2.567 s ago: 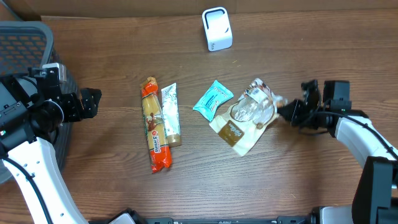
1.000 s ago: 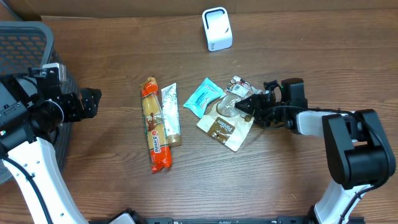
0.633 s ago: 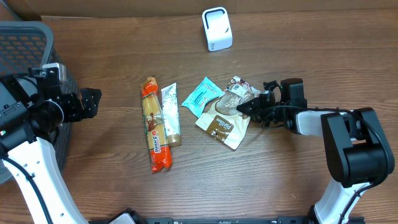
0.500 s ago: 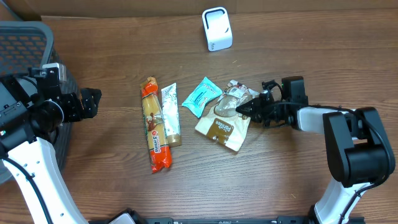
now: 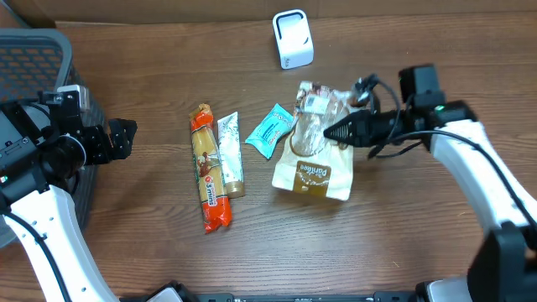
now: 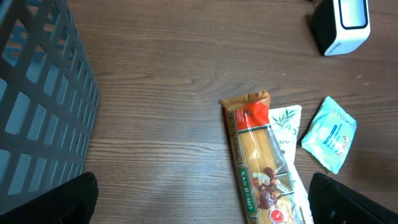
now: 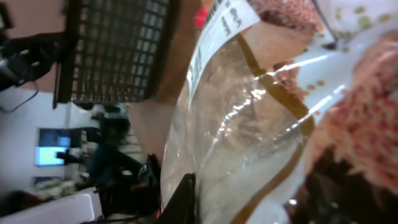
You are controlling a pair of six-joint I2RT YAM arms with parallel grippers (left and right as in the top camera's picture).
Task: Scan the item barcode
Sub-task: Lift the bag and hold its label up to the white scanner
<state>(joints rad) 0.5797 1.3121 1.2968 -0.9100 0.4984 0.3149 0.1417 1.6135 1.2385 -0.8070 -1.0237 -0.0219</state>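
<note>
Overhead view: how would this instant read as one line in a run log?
right gripper: shut on clear bag | left gripper: open, beside basket | scanner: apart from bag, scan not yet done

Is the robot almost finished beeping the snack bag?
Not yet. Done: the right end effector is shut on the clear-and-brown bag. In hand: the bag is held short of the white scanner. Left: bring the bag's barcode in front of the scanner. The pasta pack lies untouched; the teal packet has been nudged left.
</note>
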